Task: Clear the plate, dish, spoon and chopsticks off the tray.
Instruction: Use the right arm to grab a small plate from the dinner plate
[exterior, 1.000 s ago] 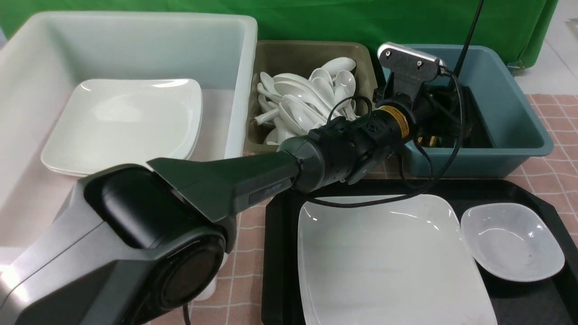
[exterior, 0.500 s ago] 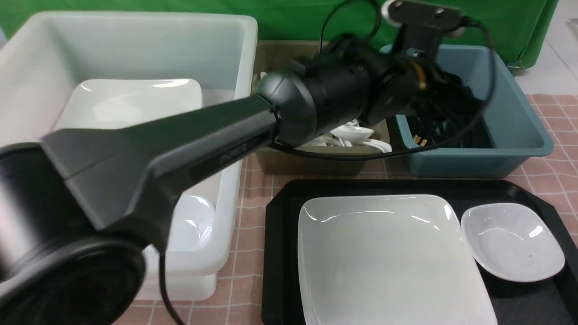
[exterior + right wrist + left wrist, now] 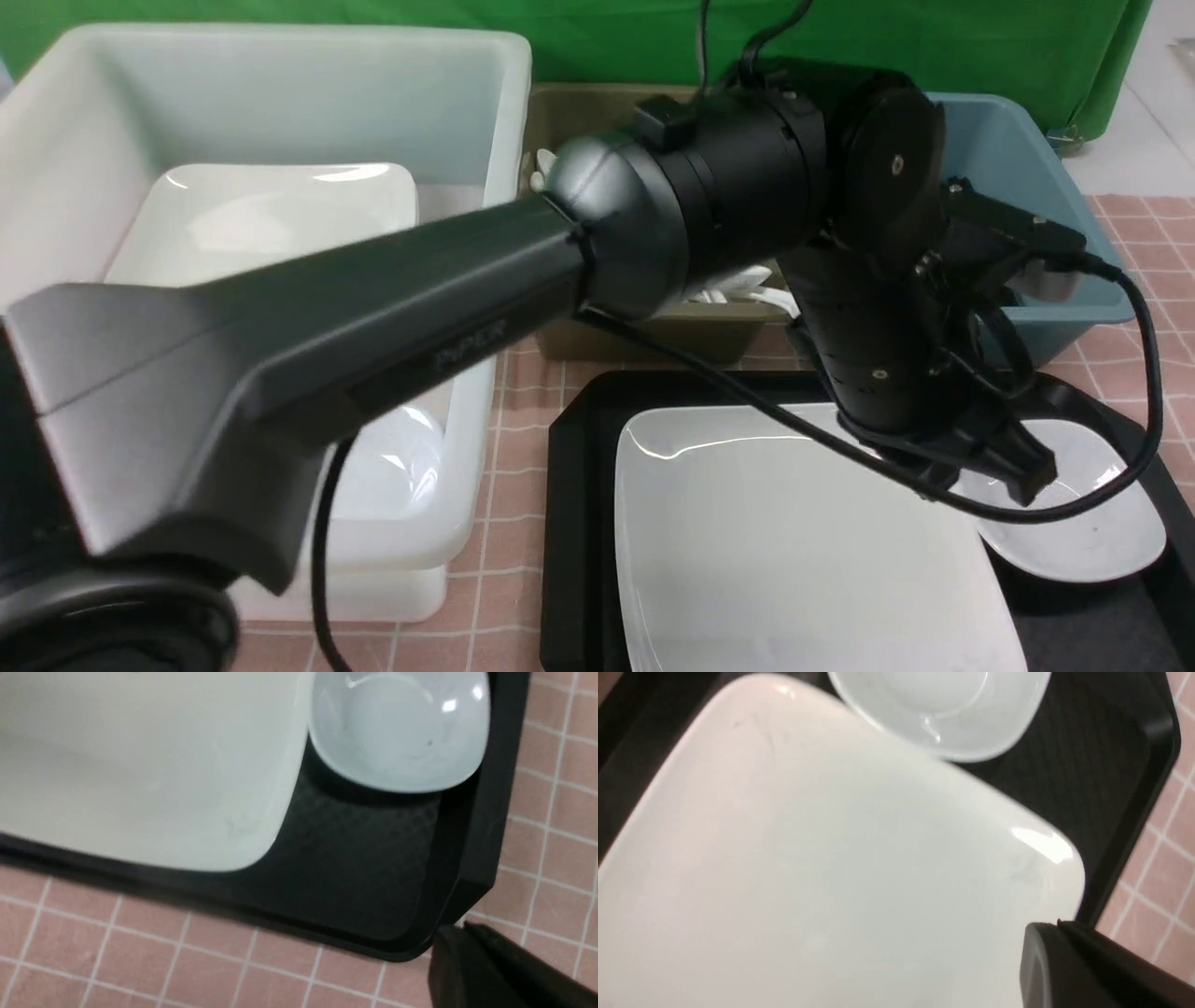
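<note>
Plate (image 3: 803, 541) fills most of the black tray (image 3: 579, 523), with the small dish (image 3: 1092, 532) just beside it on the right. Both look glazed, stiff, slick and breakable. I'd guess the plate is the heavier, so pinch its raised rim, not the flat middle. Left fingers (image 3: 1022, 471) hang pressed together, empty, over where the two meet. Right fingers (image 3: 490, 975) are pressed together too, by the tray's corner.
</note>
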Robot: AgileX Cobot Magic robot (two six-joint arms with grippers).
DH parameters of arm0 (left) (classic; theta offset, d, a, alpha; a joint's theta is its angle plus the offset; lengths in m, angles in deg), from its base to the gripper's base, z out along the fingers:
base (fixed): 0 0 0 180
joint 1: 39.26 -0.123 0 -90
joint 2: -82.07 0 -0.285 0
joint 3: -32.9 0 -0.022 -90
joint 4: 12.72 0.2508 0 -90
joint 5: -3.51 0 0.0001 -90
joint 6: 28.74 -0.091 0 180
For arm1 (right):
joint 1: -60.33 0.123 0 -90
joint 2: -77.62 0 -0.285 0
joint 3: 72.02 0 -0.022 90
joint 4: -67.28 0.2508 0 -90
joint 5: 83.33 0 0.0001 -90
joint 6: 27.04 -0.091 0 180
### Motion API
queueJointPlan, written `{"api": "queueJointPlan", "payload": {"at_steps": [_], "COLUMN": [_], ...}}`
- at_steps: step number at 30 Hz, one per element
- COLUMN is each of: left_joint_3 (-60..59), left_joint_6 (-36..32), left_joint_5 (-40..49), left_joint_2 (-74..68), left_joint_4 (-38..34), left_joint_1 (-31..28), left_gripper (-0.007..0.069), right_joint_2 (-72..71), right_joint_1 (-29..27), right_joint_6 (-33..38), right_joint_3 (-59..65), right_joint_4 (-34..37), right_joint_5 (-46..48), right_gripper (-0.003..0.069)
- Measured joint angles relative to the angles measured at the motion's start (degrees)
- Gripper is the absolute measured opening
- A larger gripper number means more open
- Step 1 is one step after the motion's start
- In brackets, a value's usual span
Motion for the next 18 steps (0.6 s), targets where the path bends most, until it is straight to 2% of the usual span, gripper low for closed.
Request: {"api": "queueJointPlan", "payload": {"at_steps": [3, 7, 9, 12, 14, 18], "left_joint_3": [-1.34, -6.14, -10.10, -15.72, -18.82, -23.82], "left_joint_6": [-1.36, -2.14, -2.72, -3.74, -4.12, -4.14], "left_joint_5": [2.43, 2.68, 1.33, -0.30, -1.30, -3.27], "left_joint_2": [2.73, 8.22, 11.85, 16.31, 18.77, 22.52], "left_joint_4": [0.00, 0.05, 0.05, 0.05, 0.00, -0.03], "left_joint_1": [0.00, 0.00, 0.00, 0.00, 0.00, 0.00], "left_gripper": [0.0001, 0.0001, 0.0001, 0.0001, 0.0001, 0.0001], "right_joint_2": [4.97, 12.62, 16.98, 22.45, 26.24, 32.84], "right_joint_1": [0.00, 0.00, 0.63, 2.33, 3.50, 3.98], "right_joint_6": [2.77, 4.91, 6.67, 10.23, 12.57, 13.63], "right_joint_3": [0.00, -0.02, -0.14, -0.24, -0.31, -0.31], "right_joint_4": [0.18, 0.54, 0.80, 0.95, 0.28, -2.34], "right_joint_5": [-2.16, -7.49, -10.07, -13.80, -16.36, -18.23], "right_gripper": [0.0064, 0.0247, 0.0386, 0.0527, 0.0580, 0.0597]}}
